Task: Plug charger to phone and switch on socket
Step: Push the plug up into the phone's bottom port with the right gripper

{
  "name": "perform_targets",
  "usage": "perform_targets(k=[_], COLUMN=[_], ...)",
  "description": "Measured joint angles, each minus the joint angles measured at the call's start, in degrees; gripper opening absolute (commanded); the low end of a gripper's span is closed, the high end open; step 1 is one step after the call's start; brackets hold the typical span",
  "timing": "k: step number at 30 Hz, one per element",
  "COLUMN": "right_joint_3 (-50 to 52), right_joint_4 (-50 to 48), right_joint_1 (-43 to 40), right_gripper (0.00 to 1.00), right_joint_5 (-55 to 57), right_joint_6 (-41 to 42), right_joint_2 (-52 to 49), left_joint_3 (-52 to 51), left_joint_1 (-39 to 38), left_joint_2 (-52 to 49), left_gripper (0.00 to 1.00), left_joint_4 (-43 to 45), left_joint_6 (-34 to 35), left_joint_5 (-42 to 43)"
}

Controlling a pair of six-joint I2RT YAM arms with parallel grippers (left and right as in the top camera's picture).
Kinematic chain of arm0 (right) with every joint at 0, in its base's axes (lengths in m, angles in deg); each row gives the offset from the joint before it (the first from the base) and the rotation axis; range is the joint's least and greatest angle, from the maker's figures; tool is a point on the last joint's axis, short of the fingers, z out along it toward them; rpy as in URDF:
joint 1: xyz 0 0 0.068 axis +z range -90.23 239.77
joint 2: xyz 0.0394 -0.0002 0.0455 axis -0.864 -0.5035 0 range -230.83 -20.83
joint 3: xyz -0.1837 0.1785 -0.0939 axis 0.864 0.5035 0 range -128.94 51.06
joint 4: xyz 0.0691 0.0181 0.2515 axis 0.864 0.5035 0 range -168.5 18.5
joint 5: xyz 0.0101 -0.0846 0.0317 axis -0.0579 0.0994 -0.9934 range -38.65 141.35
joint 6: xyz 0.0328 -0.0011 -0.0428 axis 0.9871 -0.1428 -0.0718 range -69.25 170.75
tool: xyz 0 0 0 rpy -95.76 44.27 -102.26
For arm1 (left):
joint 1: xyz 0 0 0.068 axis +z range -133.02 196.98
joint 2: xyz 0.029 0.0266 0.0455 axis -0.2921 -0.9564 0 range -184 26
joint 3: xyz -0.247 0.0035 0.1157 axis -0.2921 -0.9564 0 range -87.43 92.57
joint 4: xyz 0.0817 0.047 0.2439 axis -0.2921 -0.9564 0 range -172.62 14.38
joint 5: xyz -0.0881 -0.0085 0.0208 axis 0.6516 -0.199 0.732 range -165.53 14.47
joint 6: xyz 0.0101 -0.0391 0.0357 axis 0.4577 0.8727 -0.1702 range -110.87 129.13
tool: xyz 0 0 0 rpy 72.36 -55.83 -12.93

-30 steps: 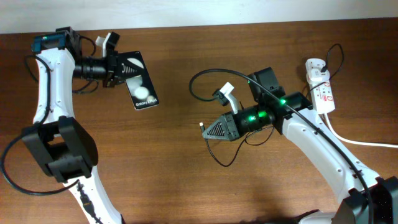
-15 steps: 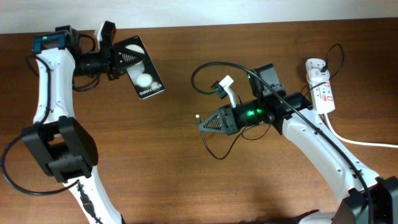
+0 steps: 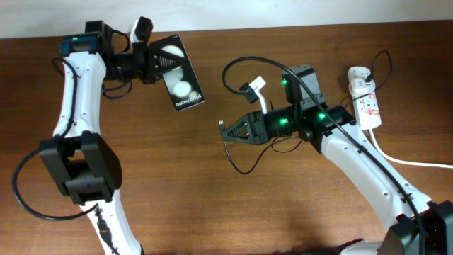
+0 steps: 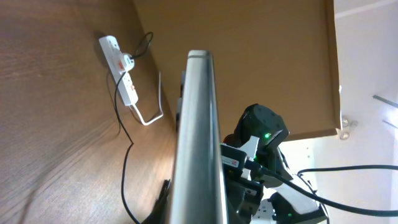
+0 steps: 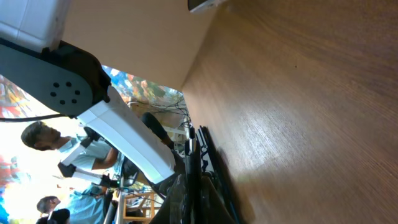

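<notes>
Black left gripper, fingers clenched on phone end; phone raised, back-left of table. Right gripper: pinching charger near connector tip, apart from phone. Plugging and switching socket, far right, apparently pending.

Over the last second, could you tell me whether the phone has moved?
Yes. The phone, gripped by the left gripper, has moved right in the overhead view, closer to the socket, which has stayed put.
</notes>
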Motion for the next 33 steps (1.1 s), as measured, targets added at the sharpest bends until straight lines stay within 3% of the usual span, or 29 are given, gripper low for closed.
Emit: perform_targets(k=[17,20,25,33], right_joint_3=[0.1,3.1,11.5,12.3], right_joint_4=[-13.3,-18.7,-40.3,-41.8], right_joint_1=[5.0,5.2,5.2,1.9], right_gripper=[0.04,0.04,0.04,0.04], right_joint_5=[-1.2,-1.5,-1.7,-3.7], right_joint_6=[4.7,5.6,15.2,20.3], right_joint_2=[-3.8,-3.8,-3.8,-3.8], left_joint_3=[0.0,0.0,0.0,0.0], left_joint_1=[-1.8,-1.8,-1.9,-4.9], left_joint_2=[0.0,0.0,0.0,0.0], left_gripper=[0.0,0.0,0.0,0.0], left_joint_4=[1.7,1.7,1.7,1.1], left_joint_6=[-1.5,-1.5,-1.5,-1.5], left_joint_5=[0.0,0.0,0.0,-0.7])
